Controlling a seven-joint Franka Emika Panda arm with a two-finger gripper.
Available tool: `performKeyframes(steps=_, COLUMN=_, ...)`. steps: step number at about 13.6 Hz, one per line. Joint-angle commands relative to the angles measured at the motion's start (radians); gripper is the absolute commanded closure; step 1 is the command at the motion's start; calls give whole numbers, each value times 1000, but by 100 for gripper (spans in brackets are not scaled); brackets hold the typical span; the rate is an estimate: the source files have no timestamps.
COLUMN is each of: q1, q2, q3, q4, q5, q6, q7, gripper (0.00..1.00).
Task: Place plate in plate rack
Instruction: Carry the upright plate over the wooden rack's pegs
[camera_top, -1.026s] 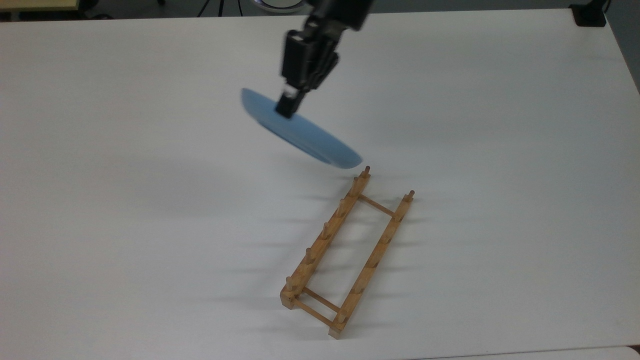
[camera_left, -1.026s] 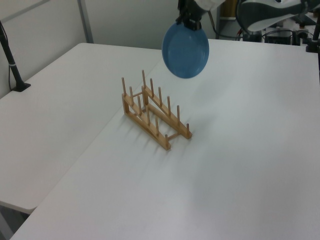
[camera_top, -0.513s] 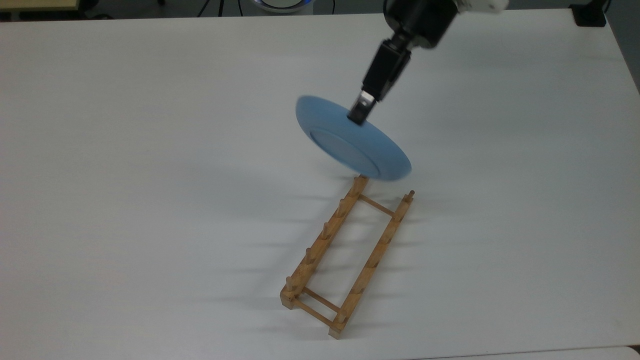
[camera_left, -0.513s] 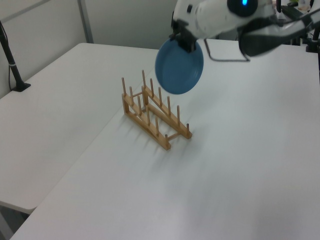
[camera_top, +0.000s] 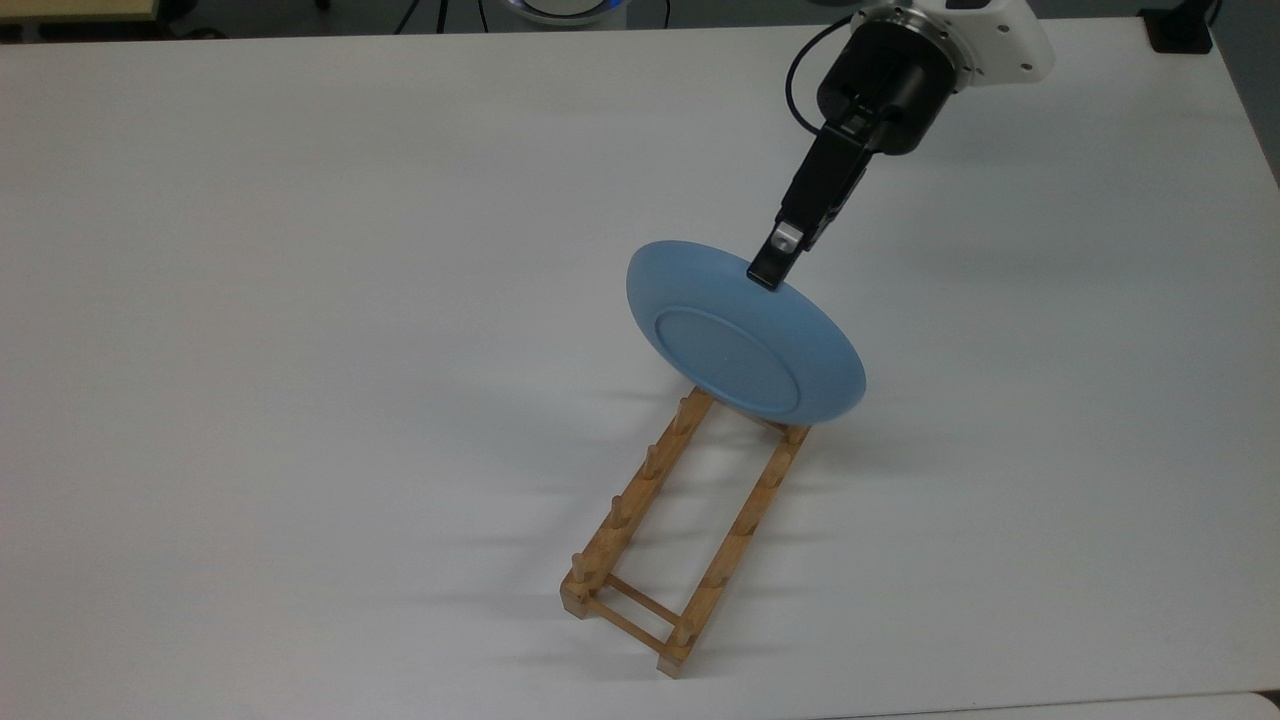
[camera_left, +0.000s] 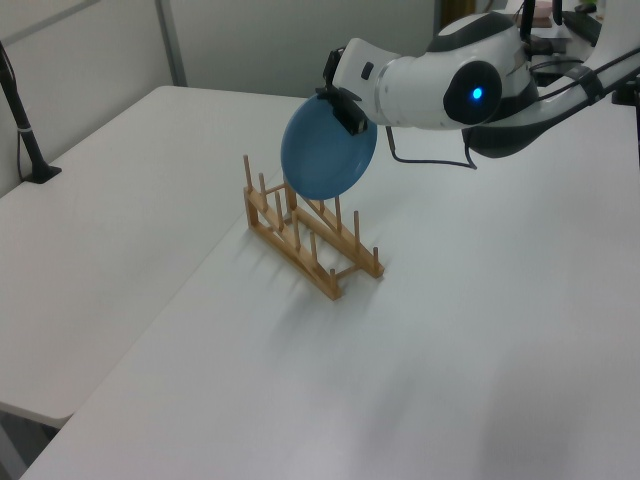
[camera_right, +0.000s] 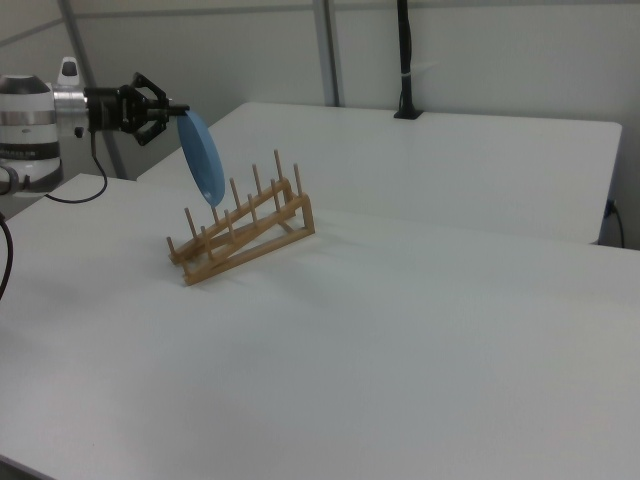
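While my gripper (camera_top: 765, 270) pinches the plate (camera_top: 745, 345) by its rim (nearly upright), it hangs above the plate rack (camera_top: 680, 530), not yet slotted.

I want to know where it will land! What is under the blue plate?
Under the plate, held up on edge by the tool, is one end of the wooden rack. The plate covers that end's pegs in the top view.

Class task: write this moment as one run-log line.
phase: carry | gripper: shut on round light-blue plate rim | plate: near-upright, above one end of light-brown wooden pegged rack | seated: no
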Motion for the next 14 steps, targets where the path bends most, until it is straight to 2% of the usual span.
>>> performKeyframes(steps=1, q1=34, q2=59, q3=-5, q4=30, q5=-78, q6=-48, q7=74, gripper=100)
performKeyframes(steps=10, q1=58, q2=105, q3=-5, q4=19, q5=-87, q6=-75, q7=100, gripper=100)
performKeyframes(steps=12, q1=61, q2=113, q3=-5, q4=18, q5=-89, q6=-75, q7=142, gripper=100)
performKeyframes(steps=13, q1=68, q2=115, q3=-5, q4=18, q5=-89, q6=-77, q7=163, gripper=96)
performKeyframes(steps=14, q1=69, q2=113, q3=-5, q4=18, q5=-87, q6=-80, q7=177, gripper=86)
